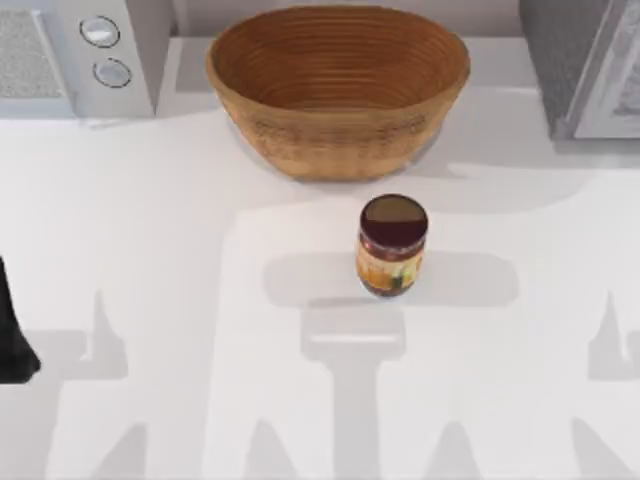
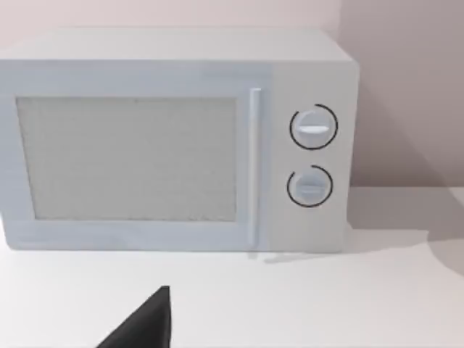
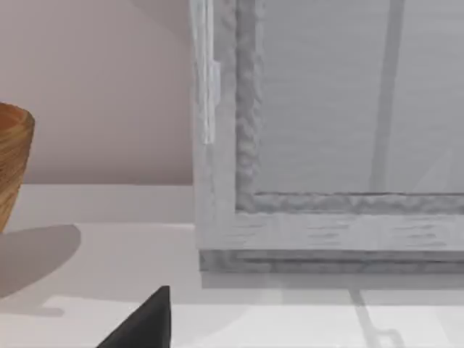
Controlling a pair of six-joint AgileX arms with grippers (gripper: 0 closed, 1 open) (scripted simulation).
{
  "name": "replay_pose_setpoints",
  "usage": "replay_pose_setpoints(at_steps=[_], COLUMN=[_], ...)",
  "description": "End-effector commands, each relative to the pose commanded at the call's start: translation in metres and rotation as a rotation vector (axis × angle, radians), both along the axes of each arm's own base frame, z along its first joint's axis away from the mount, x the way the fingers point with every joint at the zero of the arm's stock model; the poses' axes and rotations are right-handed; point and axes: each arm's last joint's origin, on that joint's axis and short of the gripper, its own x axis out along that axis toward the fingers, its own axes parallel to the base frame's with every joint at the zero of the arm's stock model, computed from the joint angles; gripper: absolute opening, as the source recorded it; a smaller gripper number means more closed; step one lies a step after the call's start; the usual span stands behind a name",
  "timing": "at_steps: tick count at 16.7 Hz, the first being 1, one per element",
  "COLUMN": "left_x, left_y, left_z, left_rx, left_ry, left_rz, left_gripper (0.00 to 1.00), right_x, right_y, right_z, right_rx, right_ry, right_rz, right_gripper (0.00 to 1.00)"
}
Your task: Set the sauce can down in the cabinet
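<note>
Can (image 1: 392, 245) is standing upright mid-tabletop (image 1: 150, 250), untouched, just in front of the basket (image 1: 338, 90) but not touching it. It's sitting well off from both end effectors, so nothing is gripping it yet.

Cabinet (image 1: 585, 65) is sitting at the back right corner, closest to the right arm; its front panel (image 3: 326, 116) is facing the right wrist camera, so that arm is looking like the natural pick.

Left end effector (image 1: 12, 340) is parking at the left edge, pointing at the microwave (image 2: 174, 141). Finger opening: can't tell for either.
</note>
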Motion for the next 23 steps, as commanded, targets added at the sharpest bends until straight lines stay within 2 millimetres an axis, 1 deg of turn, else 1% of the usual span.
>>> replay_pose_setpoints(at_steps=[3,7,10,12,15,18,20,21,23], left_x=[0.0,0.0,0.0,0.0,0.0,0.0,0.0,0.0,0.0], left_y=[0.0,0.0,0.0,0.0,0.0,0.0,0.0,0.0,0.0], left_z=[0.0,0.0,0.0,0.0,0.0,0.0,0.0,0.0,0.0], left_rx=[0.0,0.0,0.0,0.0,0.0,0.0,0.0,0.0,0.0], left_ry=[0.0,0.0,0.0,0.0,0.0,0.0,0.0,0.0,0.0], left_rz=[0.0,0.0,0.0,0.0,0.0,0.0,0.0,0.0,0.0], left_gripper=[1.0,1.0,1.0,1.0,1.0,1.0,1.0,1.0,1.0], right_x=[0.0,0.006,0.019,0.034,0.067,0.111,0.144,0.16,0.191], right_y=[0.001,0.007,0.014,0.02,0.03,0.041,0.049,0.054,0.062], right_z=[0.001,0.016,0.033,0.045,0.058,0.059,0.05,0.042,0.02], right_rx=[-0.001,-0.015,-0.035,-0.049,-0.071,-0.089,-0.097,-0.1,-0.101], right_ry=[0.001,0.02,0.055,0.082,0.124,0.159,0.176,0.182,0.188], right_rz=[0.01,0.137,0.292,0.409,0.595,0.788,0.918,0.981,1.105], right_gripper=[1.0,1.0,1.0,1.0,1.0,1.0,1.0,1.0,1.0])
